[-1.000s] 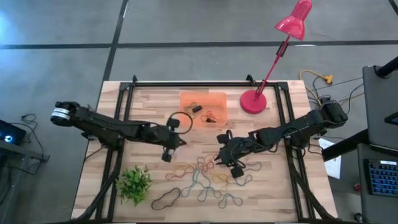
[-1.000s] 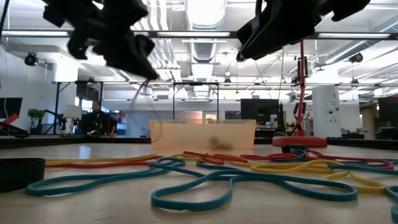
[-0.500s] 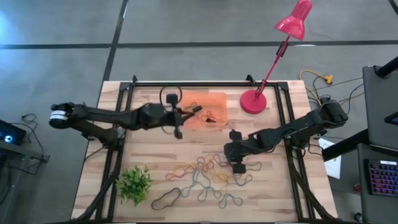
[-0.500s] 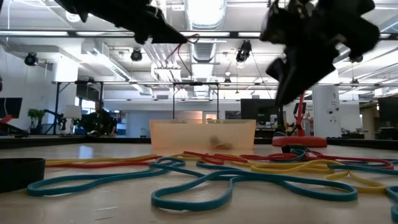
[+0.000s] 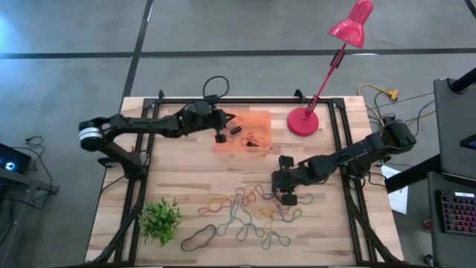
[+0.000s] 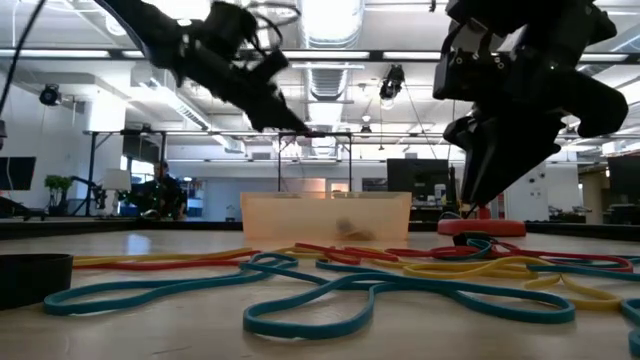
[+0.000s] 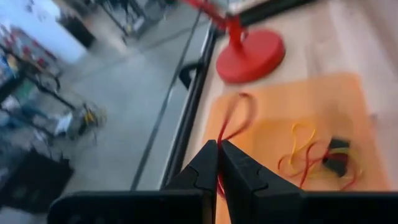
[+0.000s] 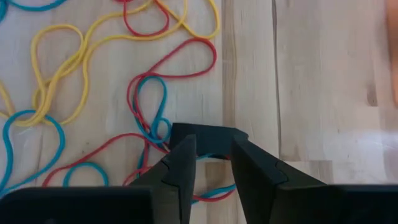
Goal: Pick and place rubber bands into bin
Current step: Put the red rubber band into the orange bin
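My left gripper (image 5: 228, 117) hangs over the far left part of the translucent orange bin (image 5: 256, 119), shut on a thin red rubber band (image 7: 239, 115). The bin holds a few red and yellow bands and a small black piece (image 7: 336, 152). My right gripper (image 5: 285, 195) is open, its fingers pointing down just above the right side of the pile of coloured rubber bands (image 5: 242, 212). In the right wrist view its fingers (image 8: 211, 152) straddle red and blue loops (image 8: 149, 118). In the low view the tips (image 6: 468, 205) appear clear of the table. My left gripper pinches the red rubber band (image 7: 219, 182) between its two shut fingers. The rest of the band reaches out past the fingertips as a narrow slack loop (image 7: 244, 102), lifted clear above the bin. I cannot tell how much of the band sits in the jaws.
A red desk lamp stands with its round base (image 5: 303, 121) right of the bin, its neck slanting up over the far edge. A small green plant (image 5: 160, 218) sits at the near left. A black band (image 5: 199, 238) lies at the near side of the pile.
My left gripper has risen from the table's middle and travelled toward the far edge and to the right, carrying the red band over the bin. My right gripper has shifted slightly right, tipped its fingers downward and come down toward the pile.
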You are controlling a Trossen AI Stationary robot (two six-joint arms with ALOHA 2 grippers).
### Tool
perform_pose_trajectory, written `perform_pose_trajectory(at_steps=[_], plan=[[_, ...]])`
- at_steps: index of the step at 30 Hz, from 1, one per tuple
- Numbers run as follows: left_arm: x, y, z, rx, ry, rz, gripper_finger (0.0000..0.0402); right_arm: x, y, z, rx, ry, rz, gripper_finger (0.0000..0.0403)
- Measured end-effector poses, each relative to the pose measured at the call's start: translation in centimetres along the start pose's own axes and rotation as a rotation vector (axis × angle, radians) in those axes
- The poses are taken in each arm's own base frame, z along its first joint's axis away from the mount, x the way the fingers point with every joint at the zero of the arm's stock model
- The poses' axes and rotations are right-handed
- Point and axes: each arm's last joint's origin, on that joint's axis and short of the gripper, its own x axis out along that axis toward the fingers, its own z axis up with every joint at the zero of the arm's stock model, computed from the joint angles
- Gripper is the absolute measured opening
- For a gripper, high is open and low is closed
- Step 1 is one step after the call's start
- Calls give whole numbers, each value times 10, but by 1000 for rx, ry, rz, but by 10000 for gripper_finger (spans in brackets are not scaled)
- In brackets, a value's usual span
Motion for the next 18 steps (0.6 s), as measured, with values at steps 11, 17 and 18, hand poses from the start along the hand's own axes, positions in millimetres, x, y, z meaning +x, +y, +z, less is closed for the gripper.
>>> perform_pose_trajectory(at_steps=[11, 17, 18], plan=[[40, 1, -19, -134, 83, -58, 66, 1, -1, -4, -79, 31, -8, 113], [32, 6, -14, -170, 90, -42, 135, 1, -3, -5, -250, 33, -69, 138], [28, 7, -12, -182, 96, -44, 143, 1, -3, -5, -273, 32, -85, 141]])
